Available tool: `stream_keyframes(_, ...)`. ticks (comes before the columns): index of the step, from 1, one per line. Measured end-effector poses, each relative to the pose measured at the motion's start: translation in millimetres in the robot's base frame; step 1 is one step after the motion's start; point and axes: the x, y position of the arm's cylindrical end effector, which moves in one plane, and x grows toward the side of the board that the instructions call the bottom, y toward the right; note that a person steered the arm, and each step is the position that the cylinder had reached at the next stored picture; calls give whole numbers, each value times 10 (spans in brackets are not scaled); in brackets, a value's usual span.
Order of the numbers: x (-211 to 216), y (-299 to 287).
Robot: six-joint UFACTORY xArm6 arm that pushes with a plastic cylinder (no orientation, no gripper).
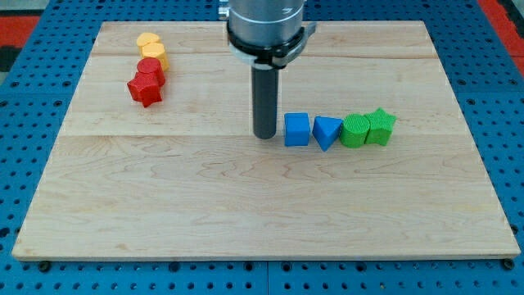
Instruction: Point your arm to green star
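The green star (381,125) lies at the right end of a row of blocks right of the board's middle. To its left, touching it, is a green round block (355,130), then a blue triangle (327,132) and a blue cube (296,129). My tip (264,134) rests on the board just left of the blue cube, close to it, well left of the green star. The rod rises straight up to the arm's grey end at the view's top.
A yellow block (151,47), a red round block (151,70) and a red star (145,88) stand in a line at the board's upper left. The wooden board (262,205) lies on a blue perforated table.
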Motion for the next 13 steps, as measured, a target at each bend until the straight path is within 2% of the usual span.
stream_keyframes(1,272,-157)
stream_keyframes(6,440,138)
stream_keyframes(7,440,460)
stream_keyframes(8,516,1084)
stream_keyframes(10,761,1428)
stream_keyframes(13,964,2336)
